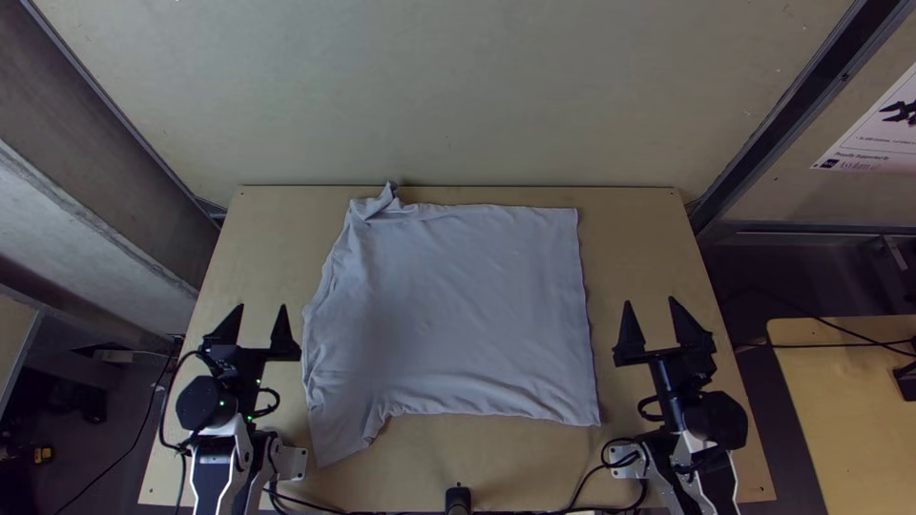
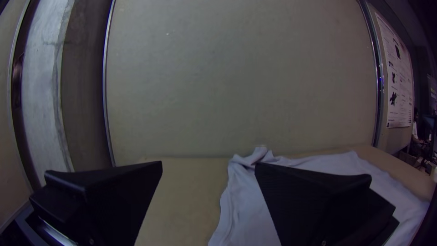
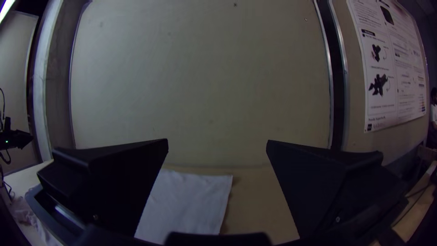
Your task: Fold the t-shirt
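A light grey-white t-shirt lies spread over the middle of the table, rumpled along its left side, with a bunched bit at the far left corner and a flap toward the near left. My left gripper stands open beside the shirt's left edge, holding nothing. My right gripper is open and empty, to the right of the shirt's right edge. In the left wrist view the left gripper has the shirt partly behind one finger. In the right wrist view the right gripper is wide apart, with the shirt's corner beyond it.
Bare wooden table surrounds the shirt. A wall panel rises behind the far edge. Cables run along the near edge, by a dark post. Another table stands off to the right.
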You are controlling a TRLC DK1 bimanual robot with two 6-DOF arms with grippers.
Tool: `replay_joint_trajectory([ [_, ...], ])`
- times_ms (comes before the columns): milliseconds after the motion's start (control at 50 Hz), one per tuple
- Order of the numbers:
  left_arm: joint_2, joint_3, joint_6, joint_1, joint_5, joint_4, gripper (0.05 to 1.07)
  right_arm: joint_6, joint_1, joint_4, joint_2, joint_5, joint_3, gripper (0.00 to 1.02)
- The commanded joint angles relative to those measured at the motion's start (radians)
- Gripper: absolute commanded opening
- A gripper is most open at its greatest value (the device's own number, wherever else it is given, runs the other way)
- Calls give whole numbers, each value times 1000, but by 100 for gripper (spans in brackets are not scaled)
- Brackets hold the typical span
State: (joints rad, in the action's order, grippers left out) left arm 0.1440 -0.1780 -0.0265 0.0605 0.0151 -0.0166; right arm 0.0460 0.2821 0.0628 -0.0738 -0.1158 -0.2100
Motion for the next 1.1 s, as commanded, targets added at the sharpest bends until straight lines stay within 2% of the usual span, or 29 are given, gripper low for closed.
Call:
replay_joint_trajectory([
  [0, 106, -100, -3, -7, 6, -52, 103, -26, 19, 38, -101, 4, -92, 99],
  [200, 319, -276, -3, -8, 13, -74, 103, -72, 19, 98, -290, 5, -233, 99],
  [500, 577, -545, -23, -13, 23, -48, 103, -74, -3, 118, -590, 41, -463, 99],
  [660, 726, -712, -26, -19, 74, 23, 103, -74, -11, 103, -753, 51, -621, 99],
  [800, 865, -868, -30, -36, 88, 92, 103, -66, -32, 61, -890, 65, -773, 99],
  [940, 996, -1008, -33, -54, 98, 168, 103, -52, -35, -34, -1017, 76, -913, 99],
  [1080, 1094, -1101, -39, -77, 98, 185, 103, -29, -37, -103, -1130, 77, -1020, 99],
])
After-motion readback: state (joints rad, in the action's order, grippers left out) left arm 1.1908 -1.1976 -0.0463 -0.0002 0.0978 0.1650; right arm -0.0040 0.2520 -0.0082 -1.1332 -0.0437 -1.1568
